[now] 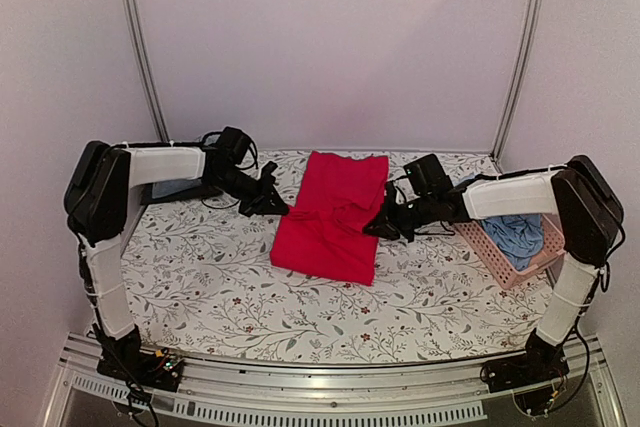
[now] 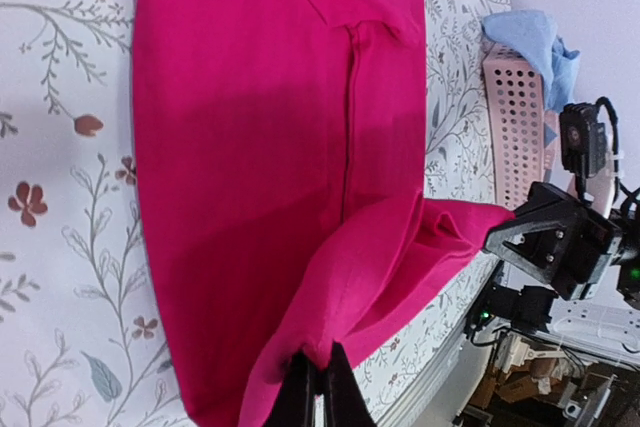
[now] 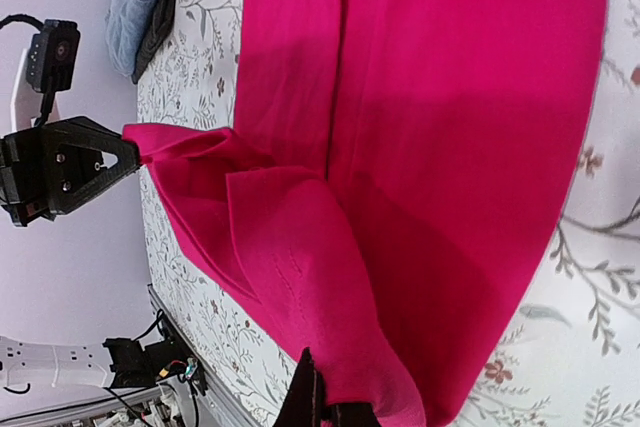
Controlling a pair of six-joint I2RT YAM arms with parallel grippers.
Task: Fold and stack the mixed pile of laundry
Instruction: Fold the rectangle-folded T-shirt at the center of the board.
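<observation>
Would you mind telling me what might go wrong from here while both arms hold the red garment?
1. The left gripper and right gripper each pinch only a small bit of the edge of the red garment, so a corner may slip out mid-fold.
2. The cloth between the two grips is bunched and sagging, so the fold may land creased or crooked.
3. The right arm passes close to the pink basket and might nudge it.

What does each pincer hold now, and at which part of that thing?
Both hold the red garment. The left pincer pinches the side edge nearest it, the right pincer the opposite side edge, with a fold raised between them.
</observation>
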